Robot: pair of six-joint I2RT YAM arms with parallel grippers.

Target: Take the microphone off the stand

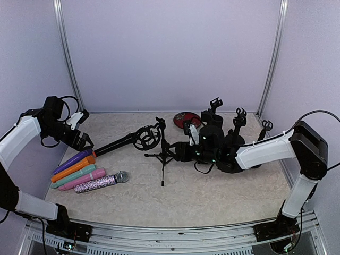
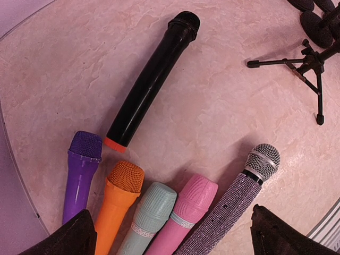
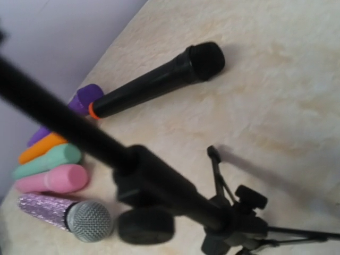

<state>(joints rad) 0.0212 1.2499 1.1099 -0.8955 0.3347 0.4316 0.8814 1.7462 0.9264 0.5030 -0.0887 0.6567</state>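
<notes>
Left wrist: black microphone (image 2: 151, 79) lies free; overhead: whole stand (image 1: 163, 154), upright.

Pale marbled table (image 1: 212, 196) and its load. Near left: five microphones side by side in a fanned row, touching or nearly so: purple (image 1: 74, 161), orange (image 1: 74, 169), green (image 1: 74, 176), pink (image 1: 82, 180), glitter (image 1: 101, 183) with a silver grille. Just beyond the row a black microphone (image 1: 116, 144) lies flat, orange-ringed base next to the purple one's head, head pointing far right. Centre: a tripod stand (image 1: 163, 156) on spread legs. Far centre: a red disc (image 1: 186, 118). Far right: more black stands (image 1: 239, 119), clustered.
</notes>
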